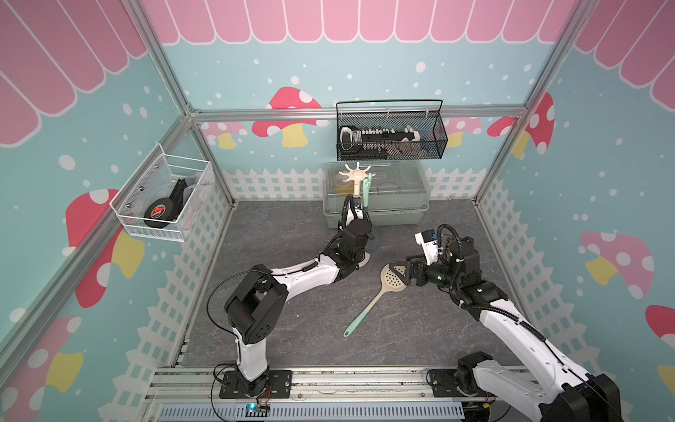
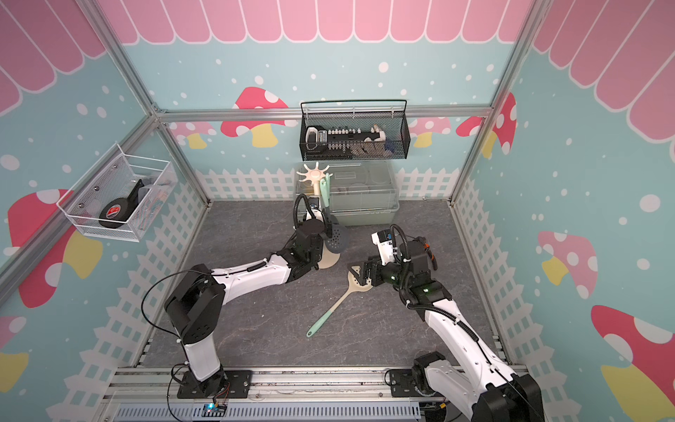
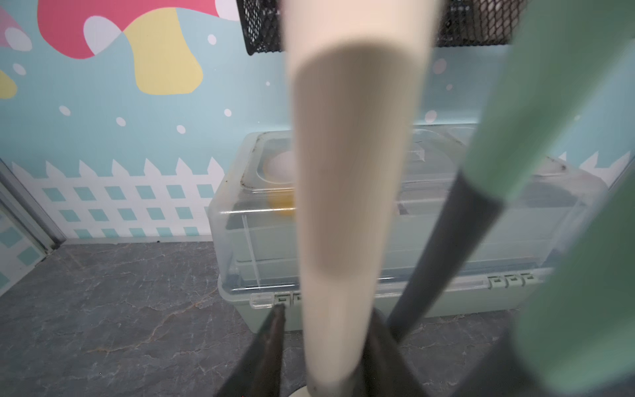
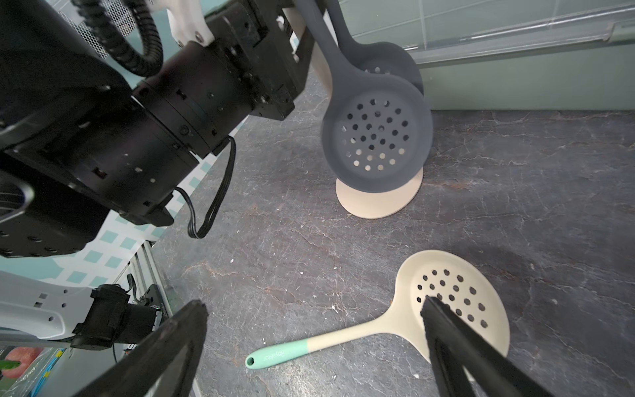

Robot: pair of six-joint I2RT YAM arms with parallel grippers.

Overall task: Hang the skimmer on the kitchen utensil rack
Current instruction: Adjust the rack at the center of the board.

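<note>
Over table, my right gripper gapes above cream skimmer; left gripper straddles rack pole, jaws slack. Next, likely: grasp handle, lift.

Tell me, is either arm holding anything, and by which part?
The right end effector is open above the cream perforated skimmer, holding nothing. The left end effector straddles the pole of the cream kitchen utensil rack with a gap, apparently not gripping.

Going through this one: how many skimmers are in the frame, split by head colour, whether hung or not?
Grey skimmers: 2, both hanging on the kitchen utensil rack
Cream skimmer: 1, lying flat, not hung
Total: 3
</note>
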